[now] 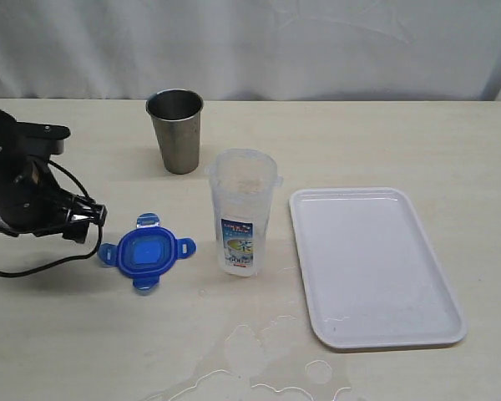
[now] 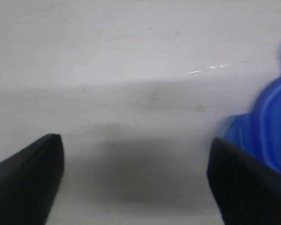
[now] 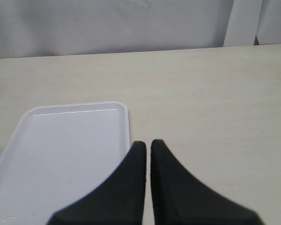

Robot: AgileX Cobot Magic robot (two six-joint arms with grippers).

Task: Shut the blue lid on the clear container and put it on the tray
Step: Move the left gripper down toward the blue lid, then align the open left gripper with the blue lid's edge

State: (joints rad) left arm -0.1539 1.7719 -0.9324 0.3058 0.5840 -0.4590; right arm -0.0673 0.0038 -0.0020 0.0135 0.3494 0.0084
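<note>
The blue lid [image 1: 146, 251] lies flat on the table, left of the clear container [image 1: 244, 209], which stands upright and uncovered. The white tray [image 1: 376, 267] lies to the right of the container. My left gripper [image 1: 92, 219] hovers low just left of the lid. In the left wrist view, my left gripper [image 2: 136, 138] is open with only bare table between its fingers, and the blue lid [image 2: 267, 126] sits just past one fingertip. My right gripper [image 3: 148, 143] is shut on nothing, over the table beside the tray [image 3: 61, 154]. It is outside the exterior view.
A steel cup [image 1: 175, 129] stands behind the lid and container. A puddle of spilled water [image 1: 250, 359] spreads near the table's front edge, below the container. A white curtain [image 1: 250, 42] backs the table.
</note>
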